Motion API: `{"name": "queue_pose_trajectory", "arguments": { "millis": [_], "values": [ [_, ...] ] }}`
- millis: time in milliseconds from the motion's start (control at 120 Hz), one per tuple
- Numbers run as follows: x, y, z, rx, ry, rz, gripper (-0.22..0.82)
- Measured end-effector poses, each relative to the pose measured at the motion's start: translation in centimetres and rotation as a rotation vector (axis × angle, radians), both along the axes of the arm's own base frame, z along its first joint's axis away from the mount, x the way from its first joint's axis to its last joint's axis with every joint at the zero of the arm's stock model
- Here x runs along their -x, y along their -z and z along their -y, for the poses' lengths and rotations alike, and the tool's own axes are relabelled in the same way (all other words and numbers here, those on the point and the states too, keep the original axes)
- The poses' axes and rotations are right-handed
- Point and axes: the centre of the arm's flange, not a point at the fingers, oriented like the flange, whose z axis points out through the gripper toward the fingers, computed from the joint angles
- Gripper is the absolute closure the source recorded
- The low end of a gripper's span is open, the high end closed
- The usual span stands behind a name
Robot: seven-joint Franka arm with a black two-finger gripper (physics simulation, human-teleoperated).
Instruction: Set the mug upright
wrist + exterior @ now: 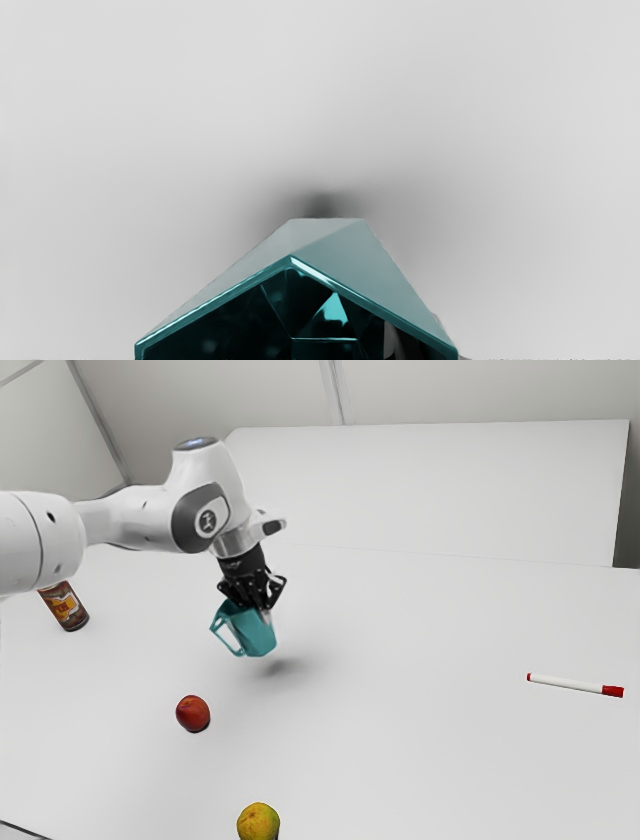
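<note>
In the exterior view, the gripper (262,610) grasps the teal mug (257,636), slightly tilted above the bench (400,740); letting go there could drop and topple it. In the wrist view, the mug's mouth opens toward the gripper; a slanted landing might tip it.

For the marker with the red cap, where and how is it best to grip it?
Probably the middle of the marker's white barrel, coming from above, one finger on each long side: it lies flat, long and thin, so pinching across it should work.
</note>
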Motion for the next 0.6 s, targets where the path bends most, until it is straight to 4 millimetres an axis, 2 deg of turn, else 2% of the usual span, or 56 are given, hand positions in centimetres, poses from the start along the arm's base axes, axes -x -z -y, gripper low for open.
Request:
{"name": "queue_pose_trajectory", "arguments": {
  "millis": [175,258,450,600],
  "values": [
    [1.3,0.6,-0.5,-0.074,0.039,0.025,0.78],
    [1.1,1.1,-0.6,-0.088,0.046,0.031,0.78],
    [0.4,4.0,-0.6,-0.097,0.053,0.022,0.78],
    [0.0,5.4,-0.7,-0.099,0.052,0.018,0.78]
  ]
}}
